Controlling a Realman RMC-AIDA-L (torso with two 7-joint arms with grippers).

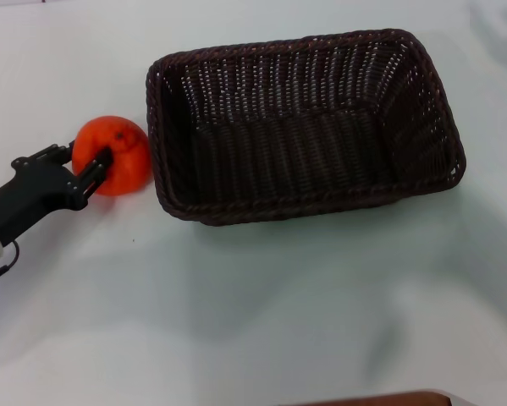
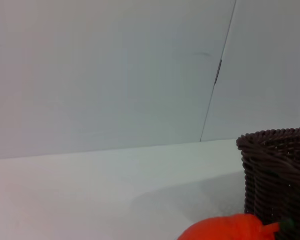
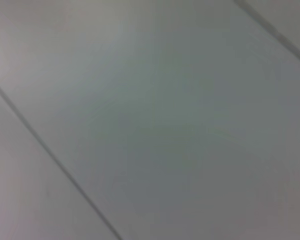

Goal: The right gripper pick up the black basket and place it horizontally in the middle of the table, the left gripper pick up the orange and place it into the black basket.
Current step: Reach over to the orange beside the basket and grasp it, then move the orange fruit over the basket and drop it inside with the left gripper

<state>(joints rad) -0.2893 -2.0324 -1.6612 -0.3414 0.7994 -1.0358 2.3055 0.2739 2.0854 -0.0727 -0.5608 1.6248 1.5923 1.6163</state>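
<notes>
Fingers [image 1: 96, 167] of left hand [image 1: 84, 166] around orange [image 1: 118, 150]

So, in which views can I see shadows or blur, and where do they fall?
Head view: a soft shadow lies on the table in front of the black basket, whose inside is dark; the left gripper and the orange show clearly. Left wrist view: a faint shadow beside the basket. Right wrist view: only a blurred pale surface with dark lines.

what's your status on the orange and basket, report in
Left gripper closed around the orange, on the table just left of the black basket. Basket empty, lying horizontally mid-table. Right gripper out of view. Only the basket's near wall between orange and drop.
</notes>
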